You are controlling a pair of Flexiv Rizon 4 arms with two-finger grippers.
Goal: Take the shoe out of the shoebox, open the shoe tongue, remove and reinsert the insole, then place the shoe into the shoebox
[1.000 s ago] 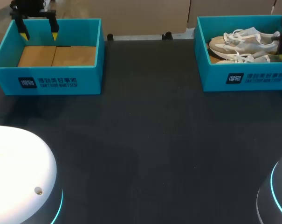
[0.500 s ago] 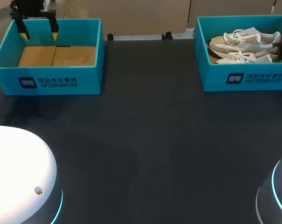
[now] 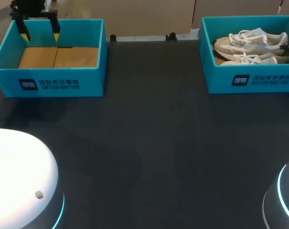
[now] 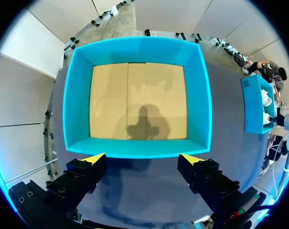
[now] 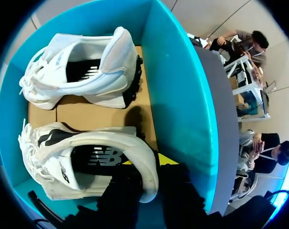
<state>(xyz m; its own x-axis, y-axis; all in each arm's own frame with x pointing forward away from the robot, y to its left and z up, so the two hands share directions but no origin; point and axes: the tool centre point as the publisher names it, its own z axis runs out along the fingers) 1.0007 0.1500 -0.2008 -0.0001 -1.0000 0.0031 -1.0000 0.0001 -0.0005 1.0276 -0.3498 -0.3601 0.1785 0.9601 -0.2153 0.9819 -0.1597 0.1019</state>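
Note:
Two white sneakers lie side by side in the right blue shoebox (image 3: 259,80). In the right wrist view, my right gripper (image 5: 146,167) straddles the heel collar of the nearer shoe (image 5: 87,157), one finger inside the opening and the yellow-tipped one (image 5: 165,160) outside, shut on the heel. The other shoe (image 5: 82,71) lies beyond it, untouched. In the head view the nearer shoe (image 3: 244,59) sits by the box's front wall. My left gripper (image 3: 39,34) hangs open over the far wall of the left blue box (image 3: 53,82), nothing between its fingers (image 4: 94,158).
The left box (image 4: 134,50) holds only its bare cardboard floor. Dark table (image 3: 154,143) stretches between the two boxes. The right box's tall side wall (image 5: 177,95) stands close beside my right gripper.
My right gripper has sunk lower into the right box and its fingers have closed on the near shoe's heel. The left arm has not moved.

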